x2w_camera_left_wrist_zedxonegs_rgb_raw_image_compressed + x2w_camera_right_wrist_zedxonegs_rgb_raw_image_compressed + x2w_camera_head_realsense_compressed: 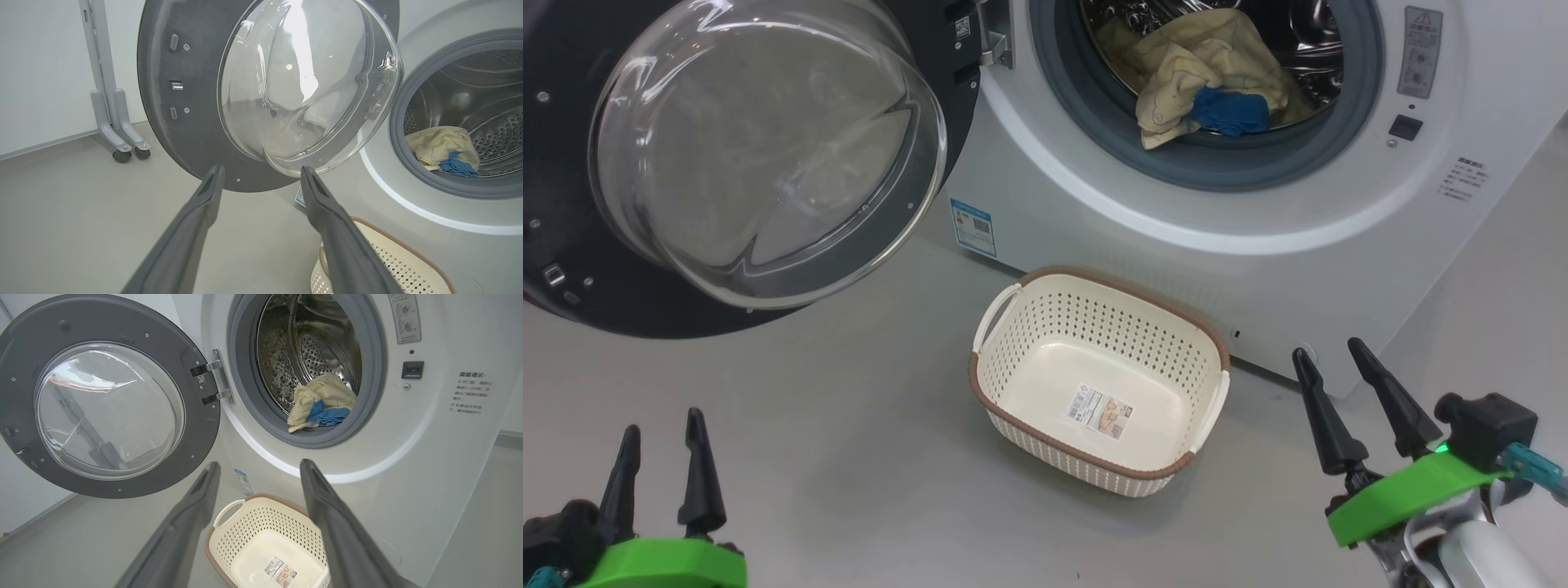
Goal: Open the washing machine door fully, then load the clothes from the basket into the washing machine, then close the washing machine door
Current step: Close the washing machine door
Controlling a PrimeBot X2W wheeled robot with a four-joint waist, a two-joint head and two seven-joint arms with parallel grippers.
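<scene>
Head view: clothes [1188, 69] inside washing machine [1094, 192], door [760, 147] wide open

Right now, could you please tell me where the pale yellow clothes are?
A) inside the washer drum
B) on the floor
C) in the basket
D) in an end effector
A: the clothes lie inside the steel drum, while the basket holds just its label sticker.

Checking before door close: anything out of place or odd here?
One thing: the clothes sit at the drum's front, and a pale corner hangs over the grey gasket, where a closing washing machine door could pinch it. The basket is upright and empty; nothing spilled.
</scene>
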